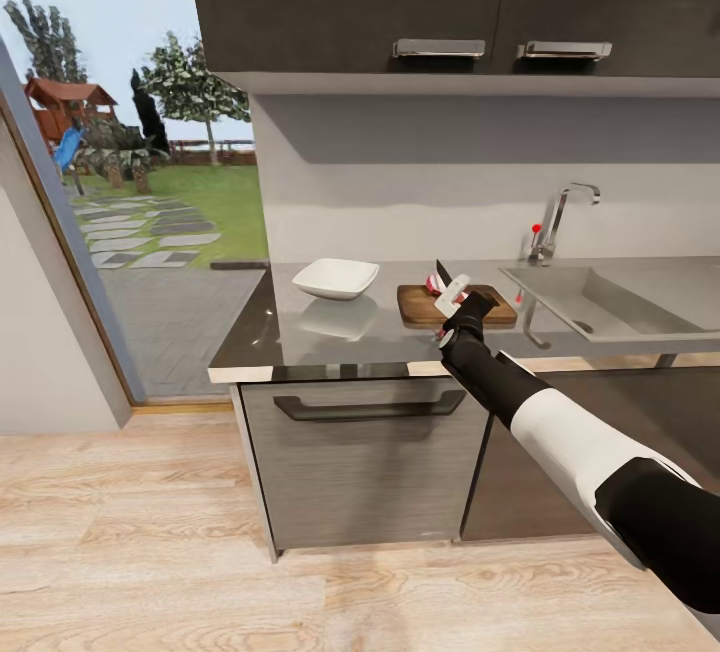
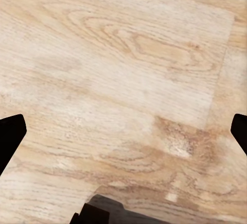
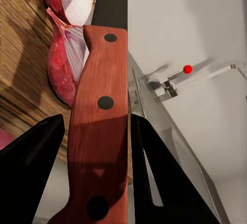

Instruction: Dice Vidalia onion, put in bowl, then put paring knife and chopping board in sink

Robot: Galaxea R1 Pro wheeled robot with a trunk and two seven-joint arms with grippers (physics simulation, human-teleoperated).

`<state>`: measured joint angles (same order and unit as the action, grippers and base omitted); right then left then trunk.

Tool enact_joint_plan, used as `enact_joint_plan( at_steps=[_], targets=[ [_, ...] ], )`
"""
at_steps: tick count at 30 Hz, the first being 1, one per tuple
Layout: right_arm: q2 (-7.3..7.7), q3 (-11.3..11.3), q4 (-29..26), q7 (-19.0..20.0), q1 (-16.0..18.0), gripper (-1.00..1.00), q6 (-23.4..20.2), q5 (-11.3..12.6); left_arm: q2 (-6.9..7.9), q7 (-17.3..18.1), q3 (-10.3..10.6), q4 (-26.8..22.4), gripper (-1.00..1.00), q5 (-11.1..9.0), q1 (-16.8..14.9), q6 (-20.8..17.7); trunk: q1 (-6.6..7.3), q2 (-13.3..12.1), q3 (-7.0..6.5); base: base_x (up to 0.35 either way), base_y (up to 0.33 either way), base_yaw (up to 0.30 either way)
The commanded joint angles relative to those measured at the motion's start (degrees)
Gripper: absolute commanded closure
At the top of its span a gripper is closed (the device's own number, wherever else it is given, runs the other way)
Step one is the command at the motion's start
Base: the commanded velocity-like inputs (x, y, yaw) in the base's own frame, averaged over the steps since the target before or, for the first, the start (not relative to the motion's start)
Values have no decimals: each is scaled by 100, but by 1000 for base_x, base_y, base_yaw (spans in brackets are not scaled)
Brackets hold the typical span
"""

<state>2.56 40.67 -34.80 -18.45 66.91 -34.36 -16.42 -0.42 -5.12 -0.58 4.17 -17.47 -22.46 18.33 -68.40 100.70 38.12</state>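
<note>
The brown chopping board [image 1: 420,308] lies on the dark countertop [image 1: 290,337], between the white bowl [image 1: 336,278] and the steel sink [image 1: 640,310]. My right gripper [image 1: 455,300] hovers over the board, shut on the paring knife [image 1: 441,274] with its dark blade pointing up and away. In the right wrist view the red riveted knife handle [image 3: 100,105] sits between the black fingers [image 3: 43,147], over the right gripper [image 3: 98,134]. Cut reddish-purple onion pieces [image 3: 64,74] lie on the board [image 3: 20,44] just past the blade. My left gripper [image 2: 123,134] is open above wooden floor.
A chrome tap [image 1: 556,220] with a red-knobbed lever [image 3: 188,69] stands behind the sink. Dark wall cabinets [image 1: 440,2] hang above. A drawer front [image 1: 360,462] sits below the counter. A glass door [image 1: 130,182] to a garden is at the left.
</note>
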Motion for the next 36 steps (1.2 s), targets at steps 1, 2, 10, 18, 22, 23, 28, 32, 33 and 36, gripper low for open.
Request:
enact_joint_plan(
  at_steps=[1, 2, 10, 18, 22, 23, 28, 32, 33, 36],
  targets=[
    [8, 37, -6, 5, 7, 100, -36, 8, -2, -6, -4, 23, -100, -8, -11, 39, 1, 3, 6, 0, 0, 0],
    [8, 39, -5, 6, 7, 100, -36, 8, -2, -6, -4, 23, -100, -7, -12, 39, 1, 3, 6, 0, 0, 0],
    [8, 46, 5, 10, 5, 100, -36, 11, -2, -6, -4, 23, -100, -4, -10, 39, 1, 3, 6, 0, 0, 0],
    [-73, 326, 271, 43, 3, 100, -27, 14, -2, -7, -4, 23, -100, -6, -13, 39, 1, 3, 6, 0, 0, 0],
    [-72, 360, 277, 43, 1, 100, -27, 15, -2, -7, -4, 23, -100, -7, -9, 39, 1, 3, 6, 0, 0, 0],
    [-72, 361, 274, 43, 1, 100, -27, 14, -2, -6, -4, 23, -100, -7, -11, 39, 1, 3, 6, 0, 0, 0],
    [-72, 362, 278, 43, -1, 100, -27, 12, -2, -6, -4, 23, -100, -7, -11, 39, 1, 3, 6, 0, 0, 0],
    [-72, 363, 278, 39, 2, 100, -27, 16, -2, -6, -4, 23, -100, -9, -13, 39, 1, 3, 6, 0, 0, 0],
    [-72, 363, 278, 40, 2, 100, -27, 14, -2, -6, -4, 23, -100, -9, -13, 39, 1, 3, 6, 0, 0, 0],
    [-73, 363, 279, 41, 3, 100, -27, 14, -2, -6, -4, 23, -100, -9, -11, 39, 1, 3, 6, 0, 0, 0]
  ],
)
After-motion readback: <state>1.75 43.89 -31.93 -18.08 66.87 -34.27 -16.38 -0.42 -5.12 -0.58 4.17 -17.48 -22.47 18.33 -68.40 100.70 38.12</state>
